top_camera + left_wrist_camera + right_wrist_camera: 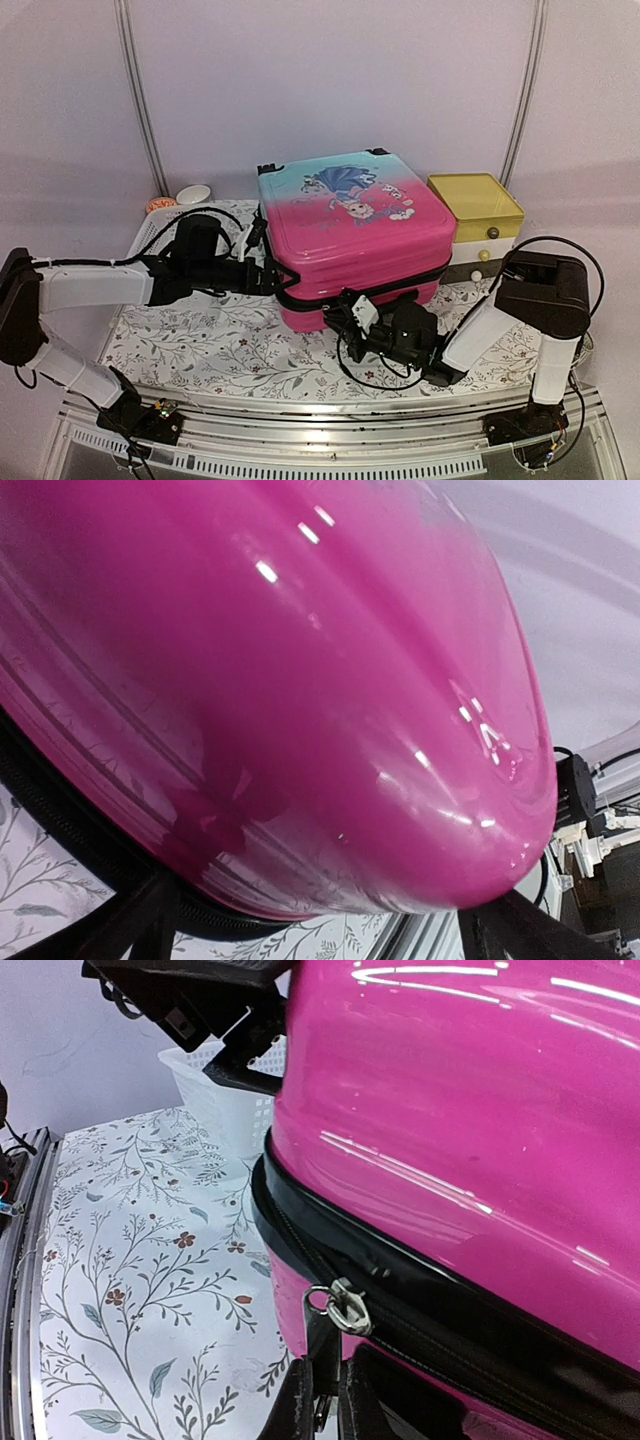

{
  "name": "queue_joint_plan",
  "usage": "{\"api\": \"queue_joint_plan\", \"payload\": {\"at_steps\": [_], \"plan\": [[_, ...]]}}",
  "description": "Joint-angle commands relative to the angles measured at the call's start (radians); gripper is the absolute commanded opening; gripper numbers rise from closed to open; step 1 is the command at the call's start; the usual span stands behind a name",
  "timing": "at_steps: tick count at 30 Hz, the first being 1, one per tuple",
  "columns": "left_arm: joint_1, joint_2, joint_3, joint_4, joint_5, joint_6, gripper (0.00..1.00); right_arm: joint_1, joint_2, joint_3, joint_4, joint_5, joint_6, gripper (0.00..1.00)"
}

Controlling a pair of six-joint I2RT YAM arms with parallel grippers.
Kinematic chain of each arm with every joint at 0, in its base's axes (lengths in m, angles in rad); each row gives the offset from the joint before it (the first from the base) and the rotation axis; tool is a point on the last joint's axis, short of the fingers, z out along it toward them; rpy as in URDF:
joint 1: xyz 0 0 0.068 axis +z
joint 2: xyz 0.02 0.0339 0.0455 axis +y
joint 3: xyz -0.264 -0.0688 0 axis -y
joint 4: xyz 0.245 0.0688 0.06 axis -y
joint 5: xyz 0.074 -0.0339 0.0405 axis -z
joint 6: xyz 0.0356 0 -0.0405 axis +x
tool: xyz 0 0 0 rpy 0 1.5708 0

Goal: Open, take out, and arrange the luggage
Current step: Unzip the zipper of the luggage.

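The luggage (350,225), a pink-to-turquoise hard shell with a cartoon print, lies flat on the floral cloth. My left gripper (272,278) is open wide at its front left corner. In the left wrist view the pink shell (300,680) fills the frame, with one black finger (135,925) at each lower corner. My right gripper (345,303) is at the front side. In the right wrist view its fingers (305,1405) are shut on the black pull tab (322,1345) hanging from the silver zipper slider (345,1305) on the black zipper band (470,1335).
A white perforated basket (150,235) stands behind my left arm, left of the luggage. A yellow-topped drawer box (478,215) stands against the luggage's right side. A small white bowl (193,193) sits at the back left. The floral cloth (200,345) covers the table.
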Motion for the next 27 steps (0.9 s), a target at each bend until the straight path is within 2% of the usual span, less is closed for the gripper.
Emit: {"api": "queue_joint_plan", "payload": {"at_steps": [1, 9, 14, 17, 21, 27], "plan": [[-0.099, 0.045, 0.044, 0.094, 0.053, -0.044, 0.98, 0.082, 0.014, 0.055, 0.054, -0.143, -0.054, 0.01], [-0.115, 0.025, 0.040, 0.042, -0.007, -0.013, 0.98, 0.100, 0.008, 0.057, 0.050, -0.151, -0.083, 0.03], [-0.116, -0.013, 0.020, -0.020, -0.089, 0.029, 0.98, 0.100, -0.009, 0.035, 0.051, -0.143, -0.081, 0.10], [-0.117, -0.067, -0.039, 0.013, -0.114, 0.040, 0.98, 0.100, -0.030, 0.015, 0.055, -0.113, -0.081, 0.18], [-0.121, -0.127, -0.115, 0.072, -0.129, 0.031, 0.98, 0.100, -0.071, -0.022, 0.057, -0.067, -0.079, 0.34], [-0.147, -0.177, -0.177, 0.090, -0.180, 0.038, 0.98, 0.099, -0.153, -0.060, -0.027, -0.025, -0.054, 0.52]]}}
